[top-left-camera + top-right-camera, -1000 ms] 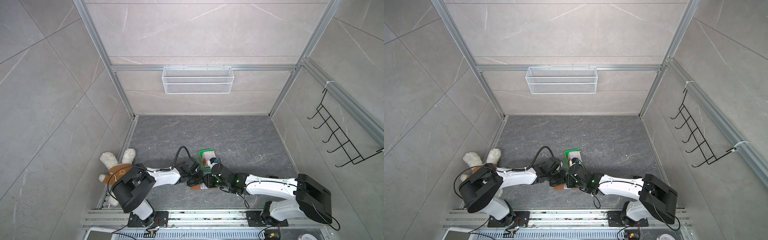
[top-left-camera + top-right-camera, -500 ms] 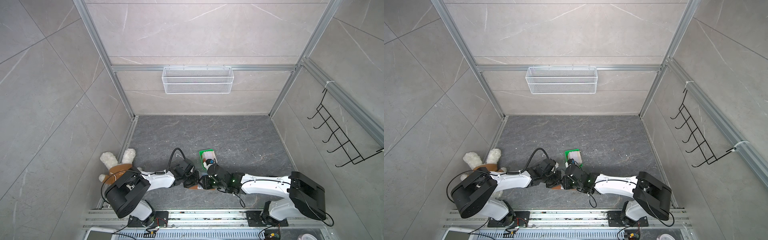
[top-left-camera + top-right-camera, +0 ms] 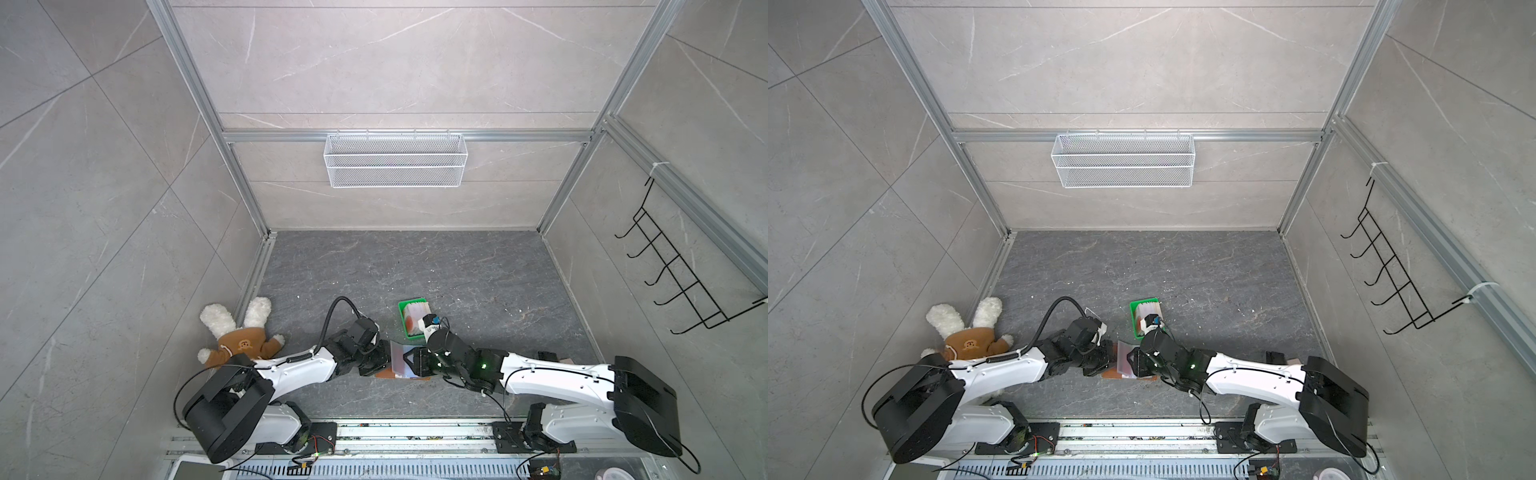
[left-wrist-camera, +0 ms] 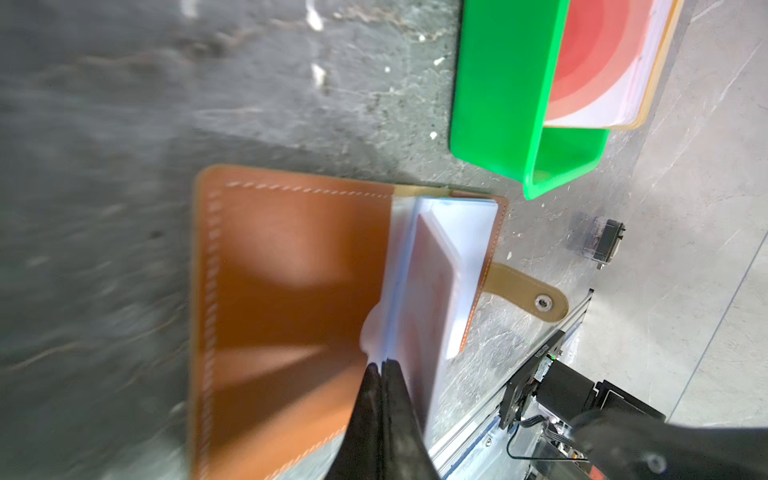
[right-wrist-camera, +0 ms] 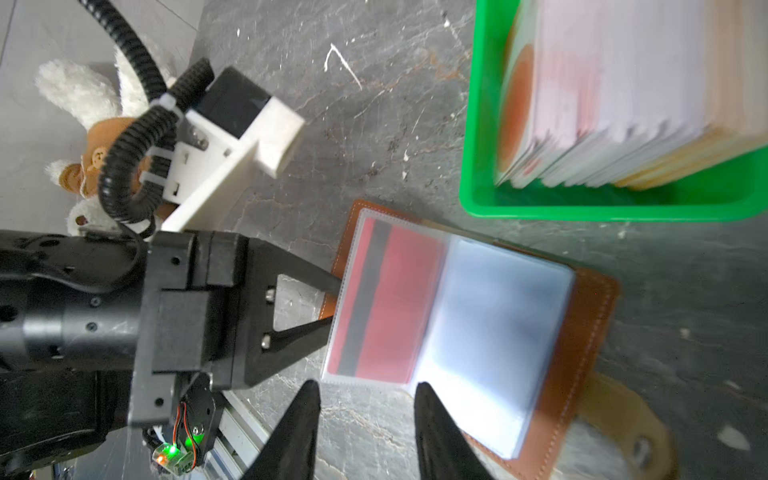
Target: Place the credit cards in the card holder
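The tan leather card holder [image 3: 401,368] [image 3: 1124,369] lies open on the floor between both grippers. My left gripper [image 4: 382,368] [image 3: 384,359] is shut on the edge of a clear sleeve [image 5: 374,291] and holds it raised. A red credit card with a dark stripe [image 5: 399,299] sits in that sleeve. My right gripper [image 5: 368,388] [image 3: 411,361] is open just short of the sleeves, with only floor between its fingers. The other credit cards [image 5: 615,104] [image 4: 602,62] [image 3: 415,318] stand stacked in the green tray [image 5: 478,124] [image 3: 402,320].
A plush toy [image 3: 241,332] lies by the left wall. A wire basket [image 3: 395,160] hangs on the back wall and a black hook rack [image 3: 681,278] on the right wall. A small clear-and-black object [image 4: 602,241] lies on the floor beyond the snap tab [image 4: 536,299].
The right gripper's jaws have opened wider. The left arm's rear links have swung toward the front left while its gripper stays shut at the card holder.
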### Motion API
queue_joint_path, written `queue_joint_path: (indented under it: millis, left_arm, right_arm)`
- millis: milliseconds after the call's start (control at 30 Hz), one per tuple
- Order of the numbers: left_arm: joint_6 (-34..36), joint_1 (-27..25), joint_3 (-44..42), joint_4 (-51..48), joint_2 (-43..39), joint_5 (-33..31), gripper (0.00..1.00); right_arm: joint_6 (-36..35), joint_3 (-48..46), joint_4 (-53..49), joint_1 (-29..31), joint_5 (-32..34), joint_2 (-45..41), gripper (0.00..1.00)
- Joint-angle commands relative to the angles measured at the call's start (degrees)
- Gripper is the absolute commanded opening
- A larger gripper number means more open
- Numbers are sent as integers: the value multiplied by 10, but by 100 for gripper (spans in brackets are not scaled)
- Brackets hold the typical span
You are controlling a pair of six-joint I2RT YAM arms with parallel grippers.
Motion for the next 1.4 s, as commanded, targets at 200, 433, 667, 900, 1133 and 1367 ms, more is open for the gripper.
queue_joint_path:
  millis: [200, 433, 667, 900, 1133, 1367]
  left_arm:
    - [16, 3, -41, -118, -164, -45, 15]
    - [40, 3, -36, -111, -235, -47, 21]
    - [71, 3, -16, -62, -238, -35, 24]
    - [96, 3, -5, -6, -208, -31, 24]
    - [111, 3, 0, 41, -170, -38, 24]
    - [117, 3, 15, 55, -146, -65, 24]
  right_arm:
    - [-5, -51, -61, 3, 44, -97, 40]
    - [-29, -30, -122, 3, 79, -138, 39]
    - [-42, -9, -174, 3, 108, -158, 41]
    - [-39, 5, -198, 3, 143, -166, 43]
    - [-47, 29, -228, 2, 170, -157, 47]
    - [-79, 53, -228, -32, 152, -129, 49]
